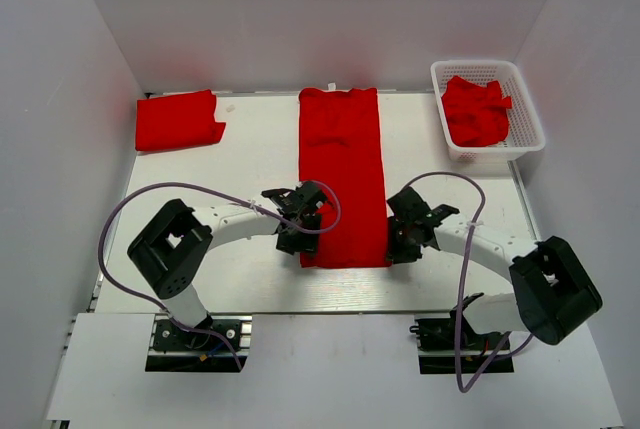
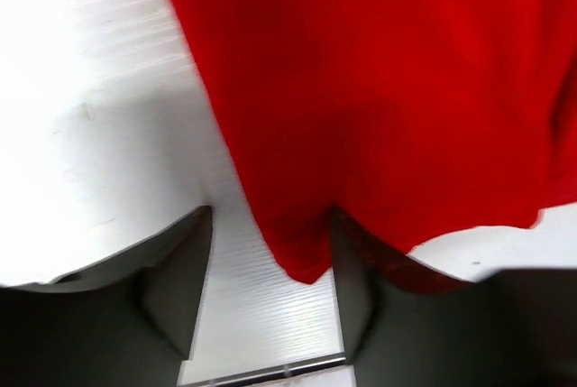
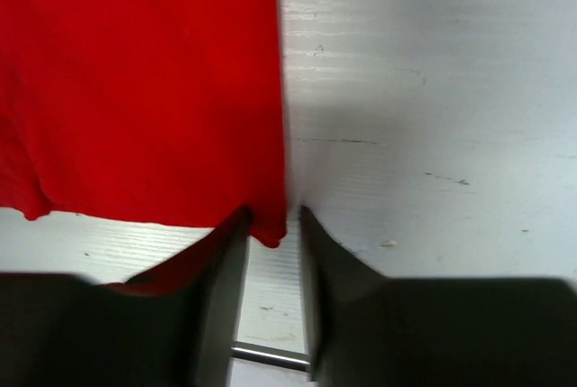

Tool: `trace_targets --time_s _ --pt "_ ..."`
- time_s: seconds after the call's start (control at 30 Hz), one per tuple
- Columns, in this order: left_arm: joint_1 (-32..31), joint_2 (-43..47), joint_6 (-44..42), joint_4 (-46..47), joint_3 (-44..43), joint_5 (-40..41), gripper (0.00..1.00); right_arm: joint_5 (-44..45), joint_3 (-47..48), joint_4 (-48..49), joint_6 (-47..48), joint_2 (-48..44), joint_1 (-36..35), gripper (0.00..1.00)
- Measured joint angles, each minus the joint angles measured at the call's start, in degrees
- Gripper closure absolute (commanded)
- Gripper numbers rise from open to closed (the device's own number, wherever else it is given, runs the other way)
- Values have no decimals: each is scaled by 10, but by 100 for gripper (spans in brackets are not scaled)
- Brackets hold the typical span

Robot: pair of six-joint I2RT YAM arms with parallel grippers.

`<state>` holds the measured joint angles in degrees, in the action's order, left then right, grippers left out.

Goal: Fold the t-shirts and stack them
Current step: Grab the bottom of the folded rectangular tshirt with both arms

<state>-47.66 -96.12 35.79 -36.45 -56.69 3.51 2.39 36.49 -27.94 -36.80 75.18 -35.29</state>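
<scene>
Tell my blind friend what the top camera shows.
A long red t-shirt lies folded narrow mid-table, with the left tool and right tool at its near corners. A folded red shirt sits far left; a white basket far right holds a crumpled one.

The white table [image 1: 260, 149] carries a long red t-shirt [image 1: 342, 164] folded into a narrow strip at its centre, a folded red t-shirt [image 1: 177, 120] at the far left, and a white basket [image 1: 530, 107] at the far right.

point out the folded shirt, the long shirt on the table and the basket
folded shirt [image 1: 178, 121]: top view, its middle
long shirt [image 1: 340, 154]: top view, its middle
basket [image 1: 476, 66]: top view, far rim
</scene>
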Motion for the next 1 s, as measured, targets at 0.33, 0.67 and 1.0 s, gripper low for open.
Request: trace_targets --time_s 0.33,0.67,1.0 --pt "-2 -7 -30 47 7 -60 100 -17 1 15 12 10 -1 100" --pt "-1 34 -19 36 11 -68 100 -12 3 11 23 -54 -4 100" --pt "24 9 -17 6 -103 -66 100 49 113 -10 59 27 -3 100"
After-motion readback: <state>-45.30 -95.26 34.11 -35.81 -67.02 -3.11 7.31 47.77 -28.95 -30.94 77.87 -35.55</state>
